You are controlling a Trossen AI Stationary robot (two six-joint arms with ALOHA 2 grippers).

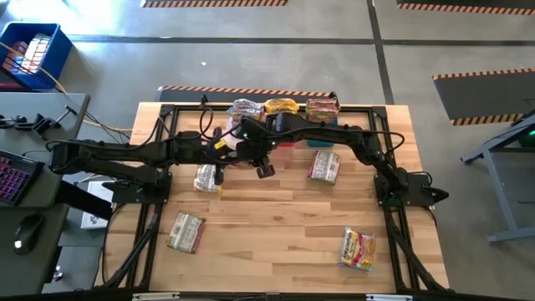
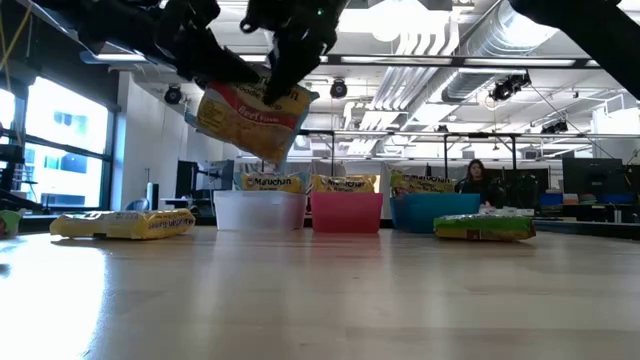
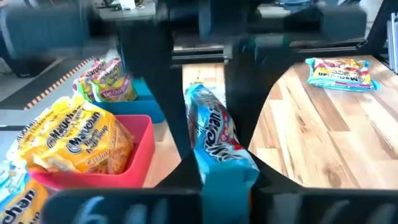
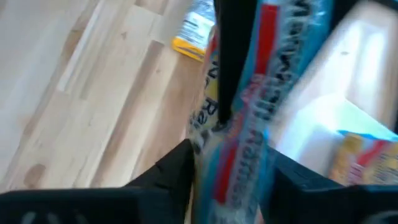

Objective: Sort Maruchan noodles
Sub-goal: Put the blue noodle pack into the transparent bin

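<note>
A blue-and-white noodle packet (image 3: pixel 214 140) was pinched in mid-air by the left tool (image 3: pixel 211 134), with the right tool (image 4: pixel 227 168) open around it, a handover judged under way above the worktop (image 1: pixel 276 226); a grip by the right tool was called for next.

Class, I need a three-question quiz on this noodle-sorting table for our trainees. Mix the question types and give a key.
1. Count: how many noodle packets lie flat on the wooden table, outside the bins?
2. True or false: the lifted packet sits between the fingers of the left claw, with the right claw meeting it near the bins.
3. Which bin stands in the middle of the row? A clear, B red, C teal.
Key: 1 four; 2 true; 3 B, the red bin.
</note>
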